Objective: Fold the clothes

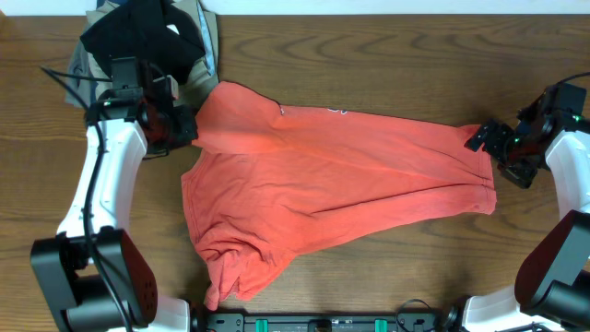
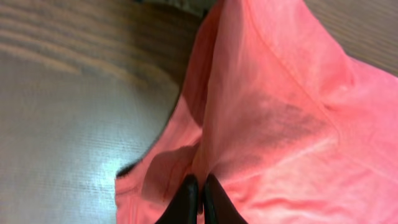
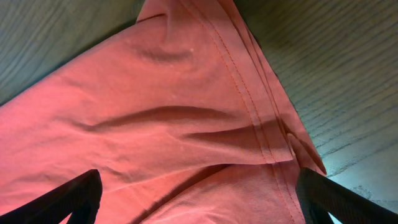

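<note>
Left pincer (image 2: 198, 198): clamped on a raised ridge of the red-orange T-shirt (image 1: 332, 175) at its 9 o'clock edge. Right pincer (image 3: 202, 193): jaws wide, straddling the shirt's 3 o'clock corner, gripping nothing. The shirt lies spread across the surface (image 1: 387, 277), bunched at 7 o'clock. Step in hand: securing both ends. Next, probably: close the right pincer, then tension the cloth flat.

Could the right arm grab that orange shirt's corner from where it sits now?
Probably yes: the right gripper hangs open over the hemmed corner of the T-shirt, nothing in between.
</note>
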Robot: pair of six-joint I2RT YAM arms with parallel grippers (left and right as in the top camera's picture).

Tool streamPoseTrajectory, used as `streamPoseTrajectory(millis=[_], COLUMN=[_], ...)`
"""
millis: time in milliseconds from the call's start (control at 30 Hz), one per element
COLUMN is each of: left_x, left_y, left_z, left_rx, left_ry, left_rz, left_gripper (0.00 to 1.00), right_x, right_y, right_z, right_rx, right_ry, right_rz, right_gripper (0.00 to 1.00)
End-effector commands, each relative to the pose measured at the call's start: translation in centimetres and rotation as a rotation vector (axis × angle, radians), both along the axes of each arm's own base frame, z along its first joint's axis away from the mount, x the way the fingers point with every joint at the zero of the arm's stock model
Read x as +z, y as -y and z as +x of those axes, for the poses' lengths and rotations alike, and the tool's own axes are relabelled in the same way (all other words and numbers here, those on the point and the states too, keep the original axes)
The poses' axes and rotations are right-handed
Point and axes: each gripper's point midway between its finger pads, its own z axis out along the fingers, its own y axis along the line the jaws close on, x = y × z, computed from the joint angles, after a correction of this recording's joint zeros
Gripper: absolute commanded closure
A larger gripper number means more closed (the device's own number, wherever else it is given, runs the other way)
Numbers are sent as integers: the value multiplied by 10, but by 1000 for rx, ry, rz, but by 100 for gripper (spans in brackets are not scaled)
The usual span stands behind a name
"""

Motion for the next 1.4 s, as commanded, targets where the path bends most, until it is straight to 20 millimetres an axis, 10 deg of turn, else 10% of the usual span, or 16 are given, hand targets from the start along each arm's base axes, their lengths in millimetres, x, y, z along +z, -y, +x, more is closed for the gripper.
streamPoseTrajectory(millis=[0, 500, 833, 1100, 1367], left_x=[-8, -28, -36, -36, -31], left_y=[2, 55, 28, 26, 22], left_z=[-9, -43, -64, -71, -82], left_rx=[10, -117, -15, -16, -13], left_ry=[-53, -226, -334, -365, -394], left_rz=[-15, -34, 120, 131, 149], left_gripper=[94, 93, 92, 63, 80], right_x=[-2, -2, -2, -3, -2], right_y=[-2, -9, -9, -10, -13], right_z=[-2, -5, -7, -10, -18], right_rx=[18, 25, 25, 25, 24], right_ry=[-8, -20, -29, -40, -67], right_rz=[-11, 20, 23, 28, 39], right_gripper=[3, 3, 4, 7, 30])
